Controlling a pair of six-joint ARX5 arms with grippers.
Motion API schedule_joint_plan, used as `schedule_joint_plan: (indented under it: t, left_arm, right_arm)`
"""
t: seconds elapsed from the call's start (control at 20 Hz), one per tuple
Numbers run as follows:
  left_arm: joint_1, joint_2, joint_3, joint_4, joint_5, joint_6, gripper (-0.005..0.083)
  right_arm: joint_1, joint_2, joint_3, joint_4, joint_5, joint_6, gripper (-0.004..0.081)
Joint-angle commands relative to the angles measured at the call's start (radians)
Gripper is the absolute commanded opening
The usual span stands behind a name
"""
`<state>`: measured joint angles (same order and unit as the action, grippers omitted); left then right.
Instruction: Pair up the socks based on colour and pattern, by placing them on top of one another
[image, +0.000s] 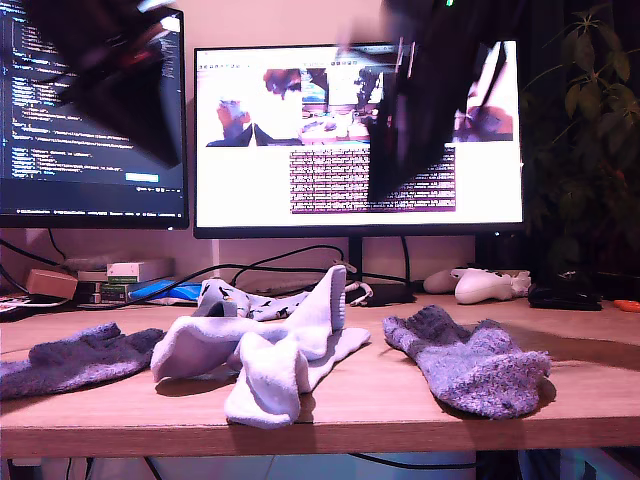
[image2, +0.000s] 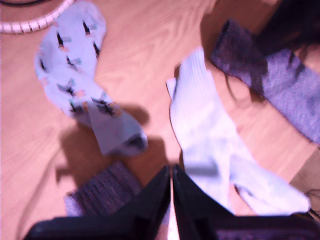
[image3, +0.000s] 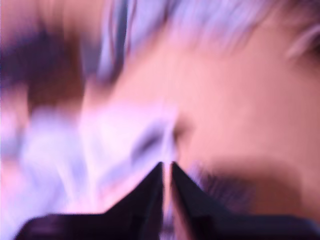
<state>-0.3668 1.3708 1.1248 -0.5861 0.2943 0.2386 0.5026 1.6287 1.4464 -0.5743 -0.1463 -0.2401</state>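
Note:
Several socks lie on the wooden table (image: 580, 400). In the exterior view, one fuzzy grey sock (image: 70, 360) is at the left and another (image: 470, 362) at the right. Crumpled white socks (image: 262, 362) are heaped in the middle, with a blue patterned sock (image: 235, 300) behind them. Two dark arms (image: 120, 70) (image: 420, 90) hang blurred high above; I cannot tell which is which. My first gripper (image2: 171, 172) is shut and empty above a white sock (image2: 210, 140), a blue patterned sock (image2: 75, 75) and grey socks (image2: 282, 75) (image2: 100, 192). My second gripper (image3: 167, 167) is shut over a blurred white sock (image3: 100, 145).
Two monitors (image: 250, 130) stand along the back of the table with cables below them. A white game controller (image: 485, 285) lies at the back on the exterior view's right, and small boxes (image: 130, 275) at the back left. A plant (image: 590, 130) stands at the right edge.

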Motion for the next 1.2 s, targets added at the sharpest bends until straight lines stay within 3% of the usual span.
schedule_joint_plan:
  t: [0.0,0.3,0.45,0.6,0.65,0.75,0.8,1.15]
  left_arm:
    - [-0.002,-0.065,-0.114,0.117,0.004,-0.003,-0.0019]
    - [-0.027,-0.207,-0.391,0.43,0.025,-0.004,-0.0019]
    - [-0.043,-0.203,-0.436,0.413,0.039,-0.004,-0.0019]
    - [-0.071,-0.145,-0.436,0.368,0.041,-0.004,0.0027]
    - [-0.08,-0.118,-0.436,0.367,0.04,-0.003,0.013]
    - [-0.101,-0.056,-0.436,0.385,0.035,0.011,0.0439]
    - [-0.114,-0.021,-0.436,0.393,0.023,0.052,0.0503]
    - [-0.15,0.109,-0.435,0.439,-0.019,0.084,0.0502]
  right_arm:
    - [-0.001,-0.089,-0.061,0.051,0.013,0.034,-0.0013]
    - [-0.019,-0.375,-0.377,0.312,0.034,0.146,-0.0013]
    - [-0.032,-0.491,-0.568,0.444,0.033,0.226,-0.0013]
    - [-0.034,-0.551,-0.701,0.45,0.017,0.241,-0.0013]
    - [-0.035,-0.552,-0.725,0.45,0.014,0.241,-0.0013]
    - [-0.034,-0.551,-0.747,0.443,0.003,0.239,-0.0013]
    - [-0.034,-0.551,-0.748,0.443,-0.011,0.237,-0.0013]
    - [-0.046,-0.551,-0.748,0.451,-0.022,0.21,-0.0013]
